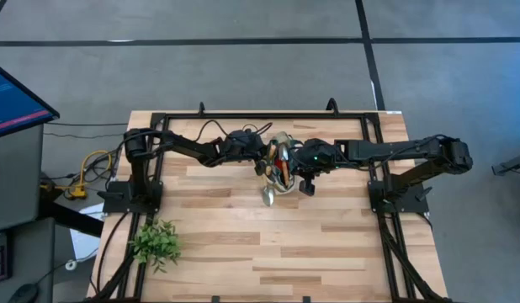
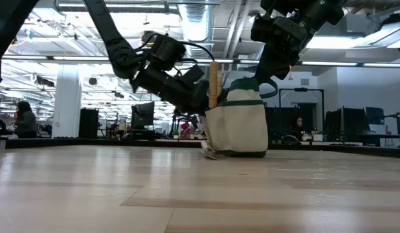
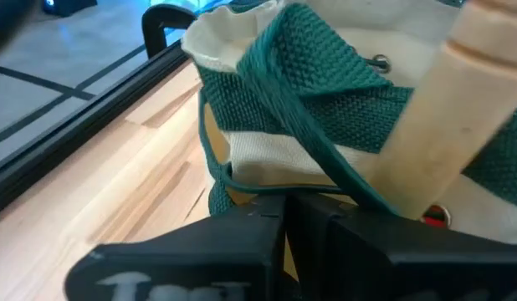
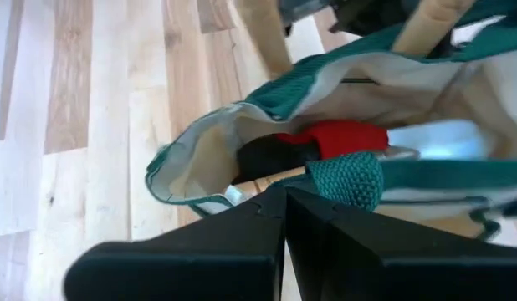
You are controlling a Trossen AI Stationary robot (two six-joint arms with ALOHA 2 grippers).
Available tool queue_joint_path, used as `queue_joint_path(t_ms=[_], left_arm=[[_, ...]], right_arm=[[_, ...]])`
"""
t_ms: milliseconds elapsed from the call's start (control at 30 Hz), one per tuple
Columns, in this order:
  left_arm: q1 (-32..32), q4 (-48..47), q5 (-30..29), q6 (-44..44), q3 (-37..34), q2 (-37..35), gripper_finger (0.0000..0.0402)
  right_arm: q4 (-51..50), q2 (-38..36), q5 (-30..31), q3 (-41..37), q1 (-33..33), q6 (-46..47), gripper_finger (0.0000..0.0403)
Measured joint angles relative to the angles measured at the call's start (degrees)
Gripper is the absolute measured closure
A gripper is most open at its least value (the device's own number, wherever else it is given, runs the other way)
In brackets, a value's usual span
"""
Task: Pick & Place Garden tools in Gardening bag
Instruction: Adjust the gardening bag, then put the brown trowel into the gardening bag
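The soft beige fabric gardening bag with green trim stands mid-table, flanked by the left claw and right claw; both claws are shut. Its limp cloth is best held by a handle loop.

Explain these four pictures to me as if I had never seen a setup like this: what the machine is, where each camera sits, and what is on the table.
The machine is two dark robot arms bolted at a wooden table. One picture looks straight down from above, one looks level across the table top, and the other two come from cameras on each arm's wrist.

Both arms meet at the middle of the table over a small beige gardening bag with green trim. The left gripper is at the bag's one side, the right gripper at the other. A wooden tool handle stands up beside the bag. Inside the bag, the right wrist view shows a red-and-black tool. A silver trowel head pokes out at the bag's foot. A leafy green plant lies apart, near the table's corner.
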Motion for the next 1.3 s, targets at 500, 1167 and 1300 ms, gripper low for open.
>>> queue_joint_path(t_ms=[500,1167,1300], left_arm=[[3.2,0.0,5.1,2.3,1.8,0.2,0.04],[3.5,-9.2,-0.8,4.0,-6.5,-16.3,0.04],[0.0,-10.7,-0.1,4.0,-12.2,-25.0,0.04]], right_arm=[[1.7,0.0,0.0,0.0,2.4,1.4,0.0403],[-1.2,-4.6,10.9,0.1,6.0,3.4,0.0403],[0.1,-6.6,13.4,0.1,9.1,6.4,0.0403]])
